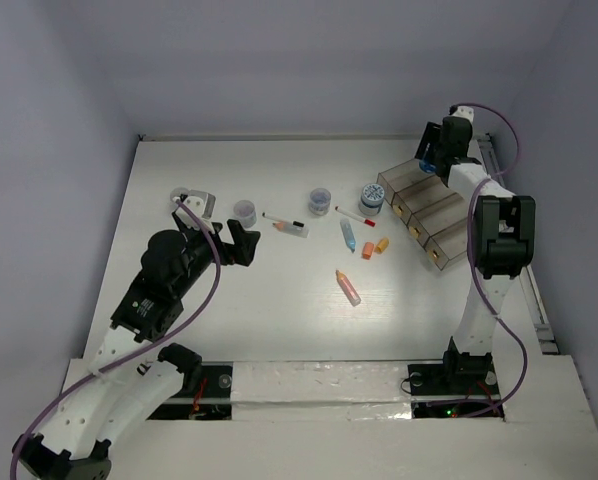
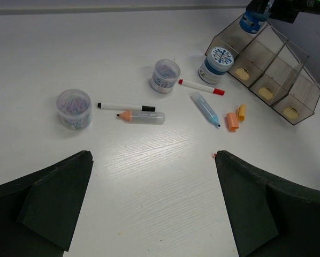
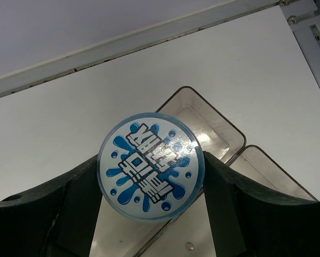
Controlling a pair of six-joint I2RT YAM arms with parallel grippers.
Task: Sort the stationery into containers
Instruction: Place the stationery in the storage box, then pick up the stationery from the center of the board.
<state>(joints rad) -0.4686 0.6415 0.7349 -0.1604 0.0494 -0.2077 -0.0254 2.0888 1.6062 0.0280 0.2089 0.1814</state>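
The right pincer (image 3: 152, 199) is opening around a round jar with a blue splash-patterned lid (image 3: 150, 166), letting it go over the end compartment of the smoky clear organiser tray (image 3: 224, 134) at the far right of the worktop (image 1: 279, 320). The jar looks light, rigid and smooth-walled, so I judge that a hold on the body below the lid best guards against slipping. The left pincer (image 2: 152, 160) hangs empty, jaws wide apart.

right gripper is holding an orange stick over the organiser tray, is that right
Not an orange stick. The right gripper is letting go of a blue-lidded jar over the organiser tray; the right wrist view shows it.
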